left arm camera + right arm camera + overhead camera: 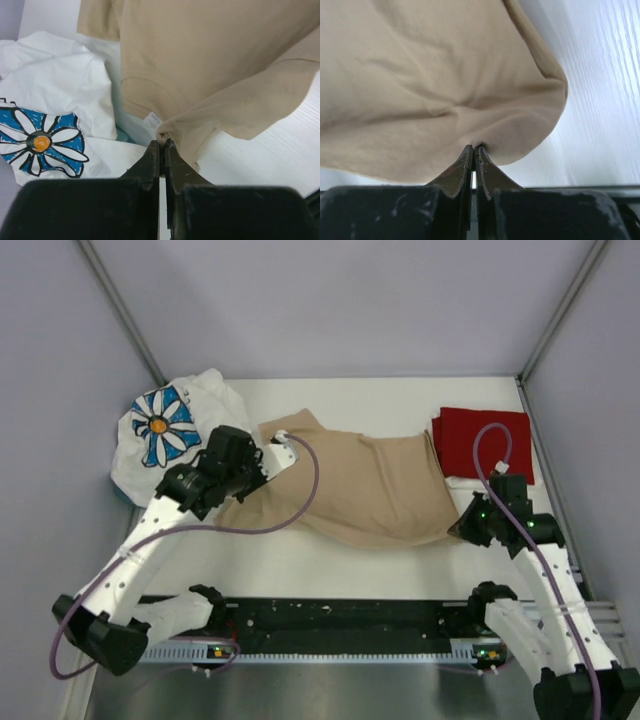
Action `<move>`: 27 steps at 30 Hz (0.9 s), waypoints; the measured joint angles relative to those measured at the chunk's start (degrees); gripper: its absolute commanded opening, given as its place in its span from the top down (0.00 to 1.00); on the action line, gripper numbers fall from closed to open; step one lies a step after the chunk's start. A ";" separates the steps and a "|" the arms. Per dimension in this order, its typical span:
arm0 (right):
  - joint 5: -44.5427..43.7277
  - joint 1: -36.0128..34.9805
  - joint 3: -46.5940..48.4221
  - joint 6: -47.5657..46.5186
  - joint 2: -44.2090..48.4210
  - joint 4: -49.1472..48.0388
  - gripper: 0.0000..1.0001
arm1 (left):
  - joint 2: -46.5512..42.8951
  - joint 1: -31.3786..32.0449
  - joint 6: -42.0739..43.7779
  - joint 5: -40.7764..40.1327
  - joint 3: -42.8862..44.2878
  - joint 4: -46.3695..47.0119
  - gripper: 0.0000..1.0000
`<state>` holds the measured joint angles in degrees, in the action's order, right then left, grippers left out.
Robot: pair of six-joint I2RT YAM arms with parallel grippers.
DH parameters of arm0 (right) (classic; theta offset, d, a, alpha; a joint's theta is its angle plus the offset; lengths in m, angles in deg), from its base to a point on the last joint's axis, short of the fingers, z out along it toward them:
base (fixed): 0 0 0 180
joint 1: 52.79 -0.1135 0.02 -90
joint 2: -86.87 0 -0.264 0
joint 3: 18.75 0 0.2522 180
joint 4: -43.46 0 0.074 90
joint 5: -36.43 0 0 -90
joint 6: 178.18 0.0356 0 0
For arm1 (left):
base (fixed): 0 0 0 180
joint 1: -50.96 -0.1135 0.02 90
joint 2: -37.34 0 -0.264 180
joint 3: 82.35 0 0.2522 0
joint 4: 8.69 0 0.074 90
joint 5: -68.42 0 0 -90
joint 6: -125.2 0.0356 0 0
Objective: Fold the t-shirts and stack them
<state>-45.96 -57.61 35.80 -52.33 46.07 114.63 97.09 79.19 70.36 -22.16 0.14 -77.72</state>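
Observation:
A tan t-shirt (370, 490) lies stretched across the middle of the table. My left gripper (162, 143) is shut on its cloth beside the collar and its white label (152, 120). The right gripper (473, 147) is pinched shut on the tan t-shirt (420, 75) near its hem corner. In the top view the left gripper (262, 466) sits at the shirt's left end and the right gripper (462, 528) at its lower right corner. A white t-shirt with a blue-and-orange daisy (165, 430) lies bunched at the far left. A dark red t-shirt (485, 440) lies folded at the back right.
Grey walls close in the table (330, 570) on the left, back and right. A black rail (340, 620) with both arm bases runs along the near edge. Purple cables loop over each arm. Something white peeks out under the red shirt's near edge (462, 482).

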 measured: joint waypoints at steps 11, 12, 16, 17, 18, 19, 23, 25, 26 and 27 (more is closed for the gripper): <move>-7.15 0.20 -1.05 -1.81 -23.58 -22.97 1.00 | 15.82 0.00 5.25 -7.15 -3.80 23.54 1.00; -7.91 0.24 -1.05 -2.29 -25.22 -24.30 1.00 | 16.87 -0.11 5.57 -7.78 -3.80 24.98 1.00; -9.92 0.37 -0.59 -4.55 -30.67 -27.76 1.00 | 20.48 -1.20 6.38 -8.81 -3.80 27.93 1.00; -10.25 0.44 -0.44 -5.05 -31.52 -28.44 1.00 | 21.00 -1.55 6.51 -9.05 -3.82 28.26 1.00; -10.51 0.48 -0.24 -5.49 -32.11 -28.74 1.00 | 21.46 -1.99 6.54 -9.38 -3.89 28.50 1.00; -10.62 0.48 -0.15 -5.88 -32.44 -29.22 1.00 | 21.68 -2.49 6.54 -9.55 -4.15 28.79 1.00; -10.82 0.48 0.28 -6.86 -33.27 -30.53 1.00 | 22.12 -4.39 6.51 -9.81 -5.01 29.29 1.00; -10.80 0.48 0.46 -7.19 -33.73 -31.06 1.00 | 22.84 -4.94 6.54 -9.99 -5.09 29.73 1.00; -10.78 0.48 0.50 -7.30 -33.97 -31.41 1.00 | 23.41 -5.05 6.54 -10.19 -5.09 29.94 1.00; -10.75 0.48 0.50 -7.37 -34.23 -31.69 0.99 | 24.02 -5.14 6.54 -10.40 -5.09 30.10 1.00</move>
<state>-56.71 -57.13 36.31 -59.69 11.84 82.93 121.11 74.05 76.90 -32.56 -4.95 -47.62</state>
